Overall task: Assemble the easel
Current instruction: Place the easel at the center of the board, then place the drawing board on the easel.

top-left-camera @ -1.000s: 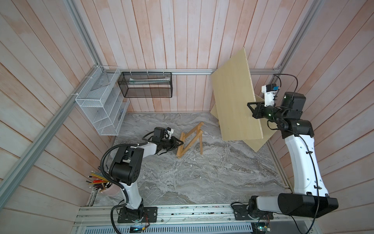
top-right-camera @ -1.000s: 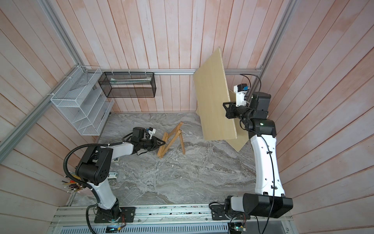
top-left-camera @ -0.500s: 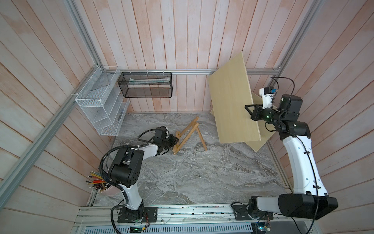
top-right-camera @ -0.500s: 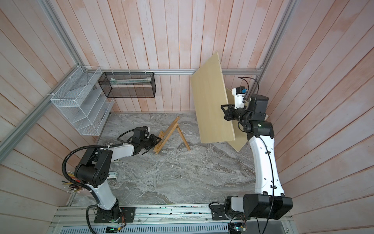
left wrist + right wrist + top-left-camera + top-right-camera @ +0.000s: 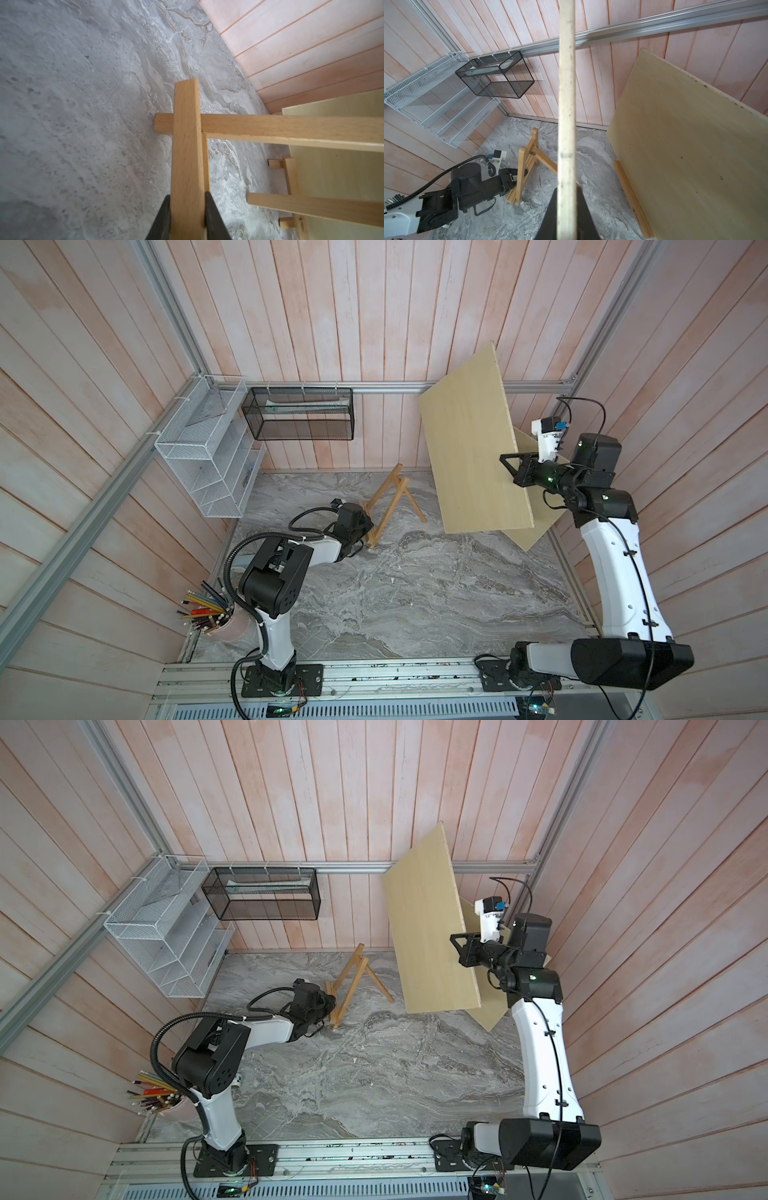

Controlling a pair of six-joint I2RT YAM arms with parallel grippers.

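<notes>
The easel [image 5: 394, 499] [image 5: 351, 979] sits at mid-frame in both top views, legs splayed on the grey bench [image 5: 415, 601]. The left pincer [image 5: 187, 200] is clamped on its low wooden crossbar near the feet, with dark fingers [image 5: 162, 216] pressing on either side. In the upper right, the right pincer [image 5: 566, 193] pinches the edge of a pale board [image 5: 469, 456]. The board is off the bench, tilted, to the right of the easel and apart from it. A second board [image 5: 536, 535] leans at the right wall behind it.
</notes>
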